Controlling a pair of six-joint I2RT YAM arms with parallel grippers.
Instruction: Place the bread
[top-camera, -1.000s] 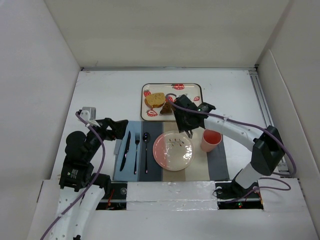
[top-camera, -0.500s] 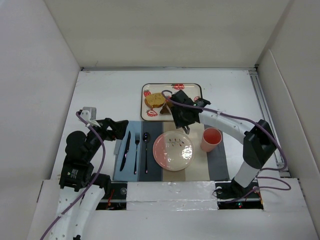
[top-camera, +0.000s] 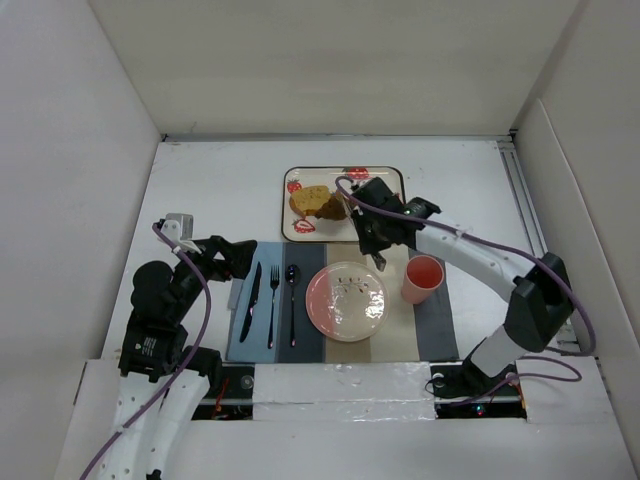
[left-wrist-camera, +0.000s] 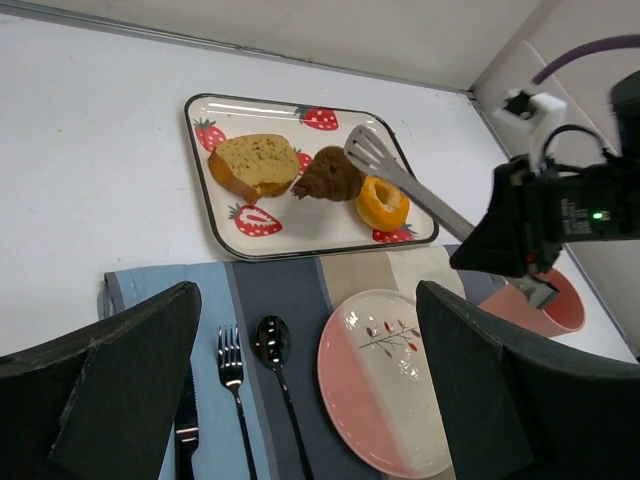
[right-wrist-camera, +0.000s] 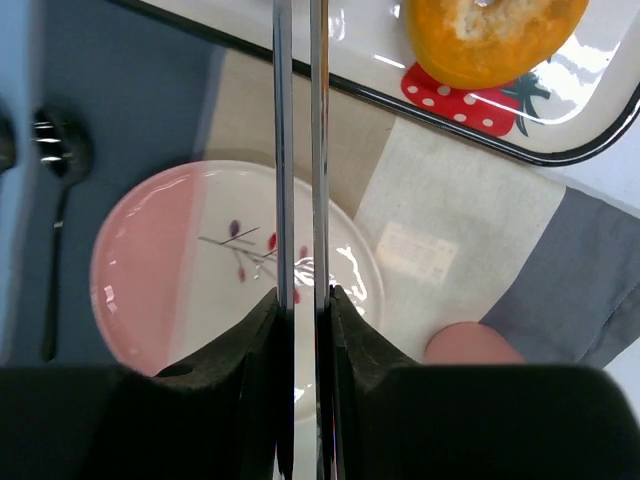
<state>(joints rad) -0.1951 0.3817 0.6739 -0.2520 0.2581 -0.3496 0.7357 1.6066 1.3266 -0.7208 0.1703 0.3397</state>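
Note:
The bread is on or just above a strawberry-print tray (left-wrist-camera: 300, 238): a tan loaf slice (left-wrist-camera: 255, 165), a dark brown wedge (left-wrist-camera: 328, 175) and an orange glazed donut (left-wrist-camera: 382, 203). My right gripper (right-wrist-camera: 300, 295) is shut on metal tongs (right-wrist-camera: 297, 150), whose two arms are pressed close together. In the left wrist view the tongs' slotted head (left-wrist-camera: 368, 150) hovers above the donut, holding the wedge. From above, the right gripper (top-camera: 374, 232) covers the donut; the slice (top-camera: 311, 201) and wedge (top-camera: 336, 209) show. My left gripper (top-camera: 235, 258) is open, above the placemat's left end.
A pink-and-white plate (top-camera: 345, 301) sits on the striped placemat (top-camera: 430, 325) in front of the tray. A pink cup (top-camera: 422, 279) stands to its right. Knife (top-camera: 250, 300), fork (top-camera: 273, 305) and spoon (top-camera: 292, 300) lie to its left. White walls enclose the table.
The right gripper has squeezed the tongs' arms closer together and risen slightly at the tray's near edge. The left arm has not moved.

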